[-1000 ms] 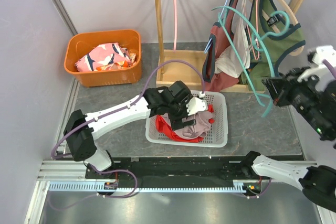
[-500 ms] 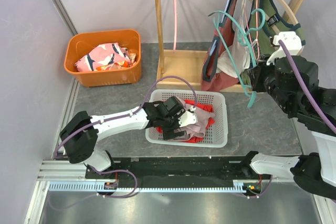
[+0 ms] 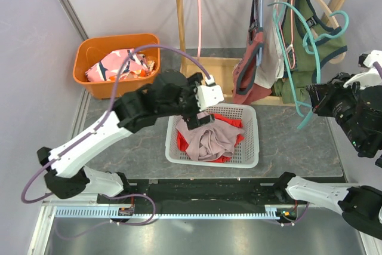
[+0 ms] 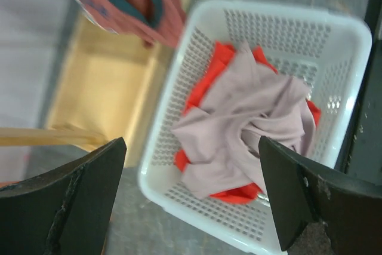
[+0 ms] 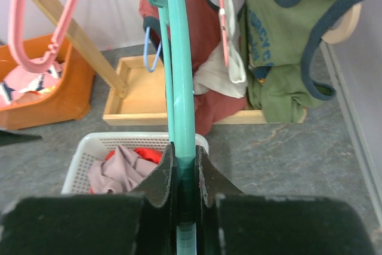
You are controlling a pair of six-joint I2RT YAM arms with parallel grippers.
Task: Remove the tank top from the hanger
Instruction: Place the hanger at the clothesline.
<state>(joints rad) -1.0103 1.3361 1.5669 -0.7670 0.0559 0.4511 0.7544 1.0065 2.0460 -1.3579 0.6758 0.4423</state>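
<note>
Inside the white perforated basket (image 3: pixel 253 141) by the near edge of the tabletop (image 3: pixel 298 147) lies the mauve tank top (image 3: pixel 209 138), your left claw (image 3: pixel 194 111) wide above it, your right claw (image 5: pixel 184 153) pinching the bare teal plastic hanger (image 5: pixel 182 88), seemingly to keep it clear.

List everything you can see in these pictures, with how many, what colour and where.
orange bin: one, back left
patterned clothes: a heap, pink-patterned, in that bin
white basket: one, centre of the table
mauve garment: one, in the basket, on top
red garment: one, beneath it
wooden rack: one, at the back
pink hanger: one, bare, on the rail
maroon tank top: one, hanging
green tank top: one, hanging, far right
teal hanger: one, held
left gripper: open, above the basket
right gripper: shut on the teal hanger
</note>
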